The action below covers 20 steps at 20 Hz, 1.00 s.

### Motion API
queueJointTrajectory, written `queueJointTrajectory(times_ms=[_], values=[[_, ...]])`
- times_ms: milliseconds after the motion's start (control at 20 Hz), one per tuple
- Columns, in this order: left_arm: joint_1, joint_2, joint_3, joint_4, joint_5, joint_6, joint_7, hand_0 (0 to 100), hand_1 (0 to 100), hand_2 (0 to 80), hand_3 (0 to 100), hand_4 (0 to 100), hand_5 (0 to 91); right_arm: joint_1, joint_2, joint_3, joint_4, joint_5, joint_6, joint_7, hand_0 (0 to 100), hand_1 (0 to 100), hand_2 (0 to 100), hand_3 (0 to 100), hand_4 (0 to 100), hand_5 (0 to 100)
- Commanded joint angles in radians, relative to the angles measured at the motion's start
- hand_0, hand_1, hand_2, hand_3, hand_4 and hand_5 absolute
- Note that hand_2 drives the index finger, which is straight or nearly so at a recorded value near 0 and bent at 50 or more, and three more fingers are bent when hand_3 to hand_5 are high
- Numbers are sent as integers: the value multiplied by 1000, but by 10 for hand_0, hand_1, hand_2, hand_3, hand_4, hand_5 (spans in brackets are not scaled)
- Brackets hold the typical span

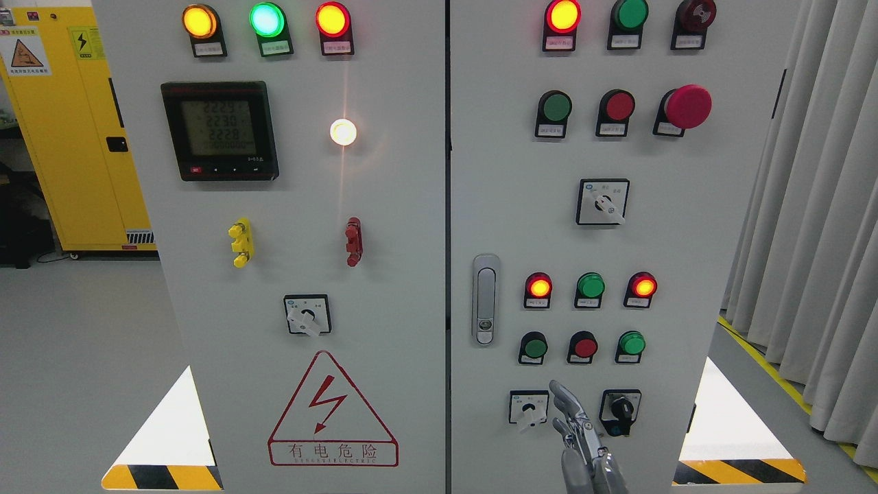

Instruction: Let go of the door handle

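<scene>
The grey door handle (485, 298) sits upright in its recess on the left edge of the right cabinet door (686, 206), which is closed. My right hand (573, 422) rises from the bottom edge, below and to the right of the handle, well apart from it. Its fingers (564, 398) are stretched out and relaxed and hold nothing. They hover in front of the panel between a white rotary switch (529, 409) and a black rotary switch (621, 412). My left hand does not show.
The door carries rows of red and green lamps and buttons (590, 285), a red mushroom stop button (688, 106) and a selector switch (603, 202). The left door (302, 206) holds a meter (219, 130). A yellow cabinet (75, 137) stands at left, grey curtains (816, 206) at right.
</scene>
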Motion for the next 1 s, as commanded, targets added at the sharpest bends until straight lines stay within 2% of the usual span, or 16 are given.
queueJointTrajectory(times_ms=[0, 251, 301, 351, 451, 501, 551, 601, 651, 702, 752, 802, 852, 952], values=[[0, 0, 0, 0, 0, -1, 0, 120, 556, 0, 0, 0, 0, 3, -15, 6, -3, 2, 10, 1, 358, 46, 0, 0, 0, 0], [0, 0, 0, 0, 0, -1, 0, 120, 556, 0, 0, 0, 0, 3, -16, 4, -3, 2, 17, -1, 374, 50, 0, 0, 0, 0], [0, 0, 0, 0, 0, -1, 0, 120, 556, 0, 0, 0, 0, 2, -16, 4, -4, 3, 25, 1, 371, 61, 0, 25, 5, 0], [0, 0, 0, 0, 0, -1, 0, 120, 556, 0, 0, 0, 0, 0, -16, 6, -6, 12, 37, 2, 365, 70, 0, 52, 37, 0], [0, 0, 0, 0, 0, -1, 0, 120, 556, 0, 0, 0, 0, -1, -13, 6, -6, 79, 40, 4, 359, 143, 0, 133, 172, 0], [0, 0, 0, 0, 0, -1, 0, 120, 556, 0, 0, 0, 0, -1, -9, 7, -6, 125, 42, 4, 369, 166, 0, 147, 200, 2], [0, 0, 0, 0, 0, -1, 0, 120, 556, 0, 0, 0, 0, -3, -6, 6, -4, 168, 49, 2, 439, 248, 0, 225, 335, 173], [0, 0, 0, 0, 0, -1, 0, 120, 556, 0, 0, 0, 0, -4, -4, 4, -4, 202, 53, 5, 486, 277, 0, 288, 387, 274], [0, 0, 0, 0, 0, -1, 0, 120, 556, 0, 0, 0, 0, -5, -4, 4, -4, 235, 53, 5, 502, 289, 0, 324, 412, 308], [0, 0, 0, 0, 0, -1, 0, 120, 556, 0, 0, 0, 0, -9, -4, 4, -4, 274, 53, 5, 522, 302, 0, 429, 527, 439], [0, 0, 0, 0, 0, -1, 0, 120, 556, 0, 0, 0, 0, -15, -3, 4, -4, 317, 53, 5, 559, 318, 0, 599, 664, 616], [0, 0, 0, 0, 0, -1, 0, 120, 556, 0, 0, 0, 0, -23, -1, 4, -4, 359, 53, 5, 565, 323, 0, 653, 722, 672], [0, 0, 0, 0, 0, -1, 0, 120, 556, 0, 0, 0, 0, -31, -1, 6, -3, 393, 54, 5, 595, 331, 0, 744, 787, 772], [0, 0, 0, 0, 0, -1, 0, 120, 556, 0, 0, 0, 0, -32, 13, 15, -3, 446, 54, 5, 611, 339, 0, 778, 821, 814]])
